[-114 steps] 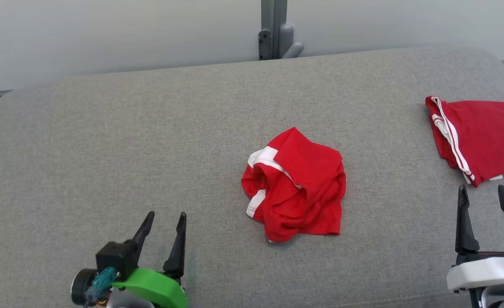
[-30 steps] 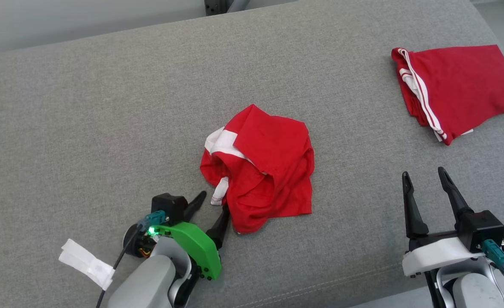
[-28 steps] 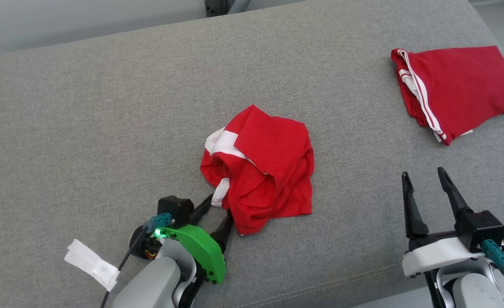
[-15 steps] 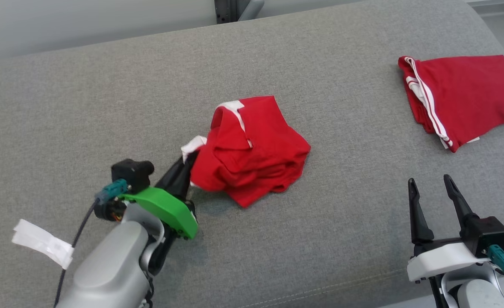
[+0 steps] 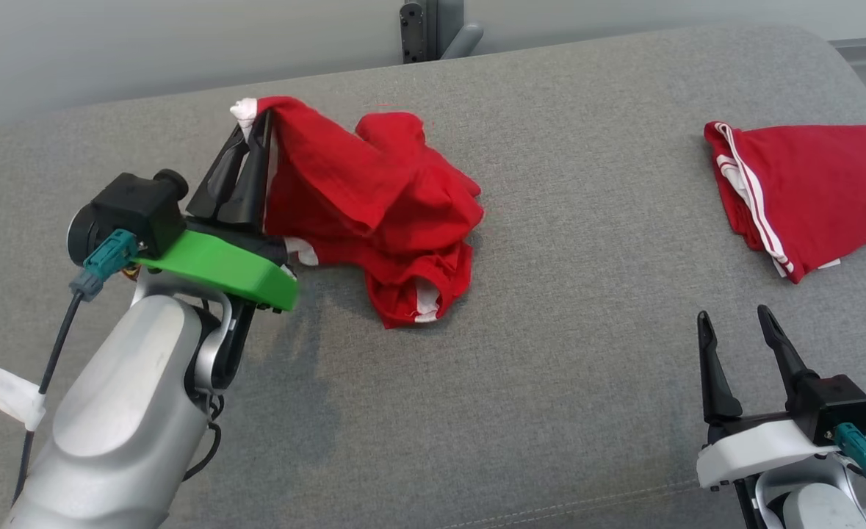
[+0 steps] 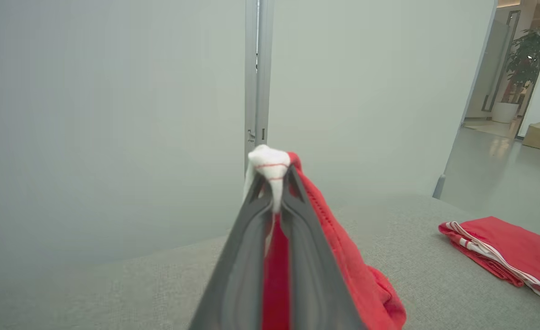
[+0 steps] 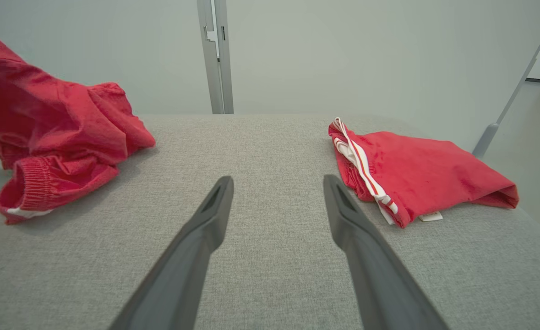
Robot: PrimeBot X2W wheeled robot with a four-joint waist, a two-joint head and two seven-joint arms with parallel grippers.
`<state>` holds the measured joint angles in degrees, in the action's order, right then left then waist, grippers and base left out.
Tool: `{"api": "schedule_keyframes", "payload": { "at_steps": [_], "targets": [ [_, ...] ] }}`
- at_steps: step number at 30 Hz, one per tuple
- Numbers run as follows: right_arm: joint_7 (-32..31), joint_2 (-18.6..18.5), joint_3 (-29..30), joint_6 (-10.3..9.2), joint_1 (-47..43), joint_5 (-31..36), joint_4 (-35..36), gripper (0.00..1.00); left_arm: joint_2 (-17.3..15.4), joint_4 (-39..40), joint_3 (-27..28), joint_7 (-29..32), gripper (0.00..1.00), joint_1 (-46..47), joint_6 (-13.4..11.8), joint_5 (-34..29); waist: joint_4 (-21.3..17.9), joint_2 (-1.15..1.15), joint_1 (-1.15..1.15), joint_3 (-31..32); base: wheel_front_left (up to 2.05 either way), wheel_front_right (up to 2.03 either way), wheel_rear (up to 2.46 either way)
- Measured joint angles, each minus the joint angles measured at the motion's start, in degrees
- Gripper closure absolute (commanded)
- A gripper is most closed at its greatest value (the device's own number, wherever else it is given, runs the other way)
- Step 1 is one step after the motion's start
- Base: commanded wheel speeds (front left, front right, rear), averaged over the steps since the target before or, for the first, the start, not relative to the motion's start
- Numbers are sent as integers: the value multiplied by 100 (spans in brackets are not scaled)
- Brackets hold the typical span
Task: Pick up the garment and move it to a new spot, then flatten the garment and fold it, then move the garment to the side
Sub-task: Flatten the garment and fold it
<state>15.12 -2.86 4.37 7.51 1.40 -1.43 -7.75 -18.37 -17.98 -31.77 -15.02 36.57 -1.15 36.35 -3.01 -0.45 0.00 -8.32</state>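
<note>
A: Left pincer (image 5: 251, 128) is clamped on the red garment (image 5: 374, 198) by its white edge; the rest drapes onto the cushion (image 5: 550, 353).
B: Thin bite. Drag could pull it loose. Right pincer (image 5: 733, 314) stands apart, empty.

The big grey cushion (image 5: 565, 382) is flat. A folded red cloth (image 5: 818, 184) with white stripes lies on its right side. The red garment (image 5: 381, 206) rests near the middle, one end lifted up.
</note>
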Motion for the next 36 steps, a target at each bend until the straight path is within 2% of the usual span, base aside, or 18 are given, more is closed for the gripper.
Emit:
{"api": "schedule_keyframes", "payload": {
  "at_steps": [9,18,24,27,30,33,36],
  "targets": [
    [0,1,8,-1,-111,-10,-43,0,-111,699,241,301,100,171,-327,96,12,0,0,249,0,0,0],
    [0,0,69,-1,-212,-10,-42,0,-591,1204,727,641,100,525,-738,186,41,0,0,406,0,0,0],
    [1,0,51,-1,-230,1,-44,0,-779,1180,932,669,100,861,-1135,-88,76,0,0,416,0,0,0],
    [0,0,15,0,-226,11,-54,0,-479,1074,743,598,100,898,-1333,-193,78,0,0,395,0,0,0],
    [0,2,-89,0,-184,13,-84,0,92,849,470,431,100,644,-1482,-180,31,0,0,358,0,0,0],
    [0,1,-181,0,-90,11,-96,0,745,465,196,245,100,99,-1507,-16,-57,0,0,302,0,0,0],
    [0,0,-243,0,-7,11,-98,0,1303,49,-93,104,100,-294,-1393,109,-158,0,0,208,0,0,0]
  ]
}}
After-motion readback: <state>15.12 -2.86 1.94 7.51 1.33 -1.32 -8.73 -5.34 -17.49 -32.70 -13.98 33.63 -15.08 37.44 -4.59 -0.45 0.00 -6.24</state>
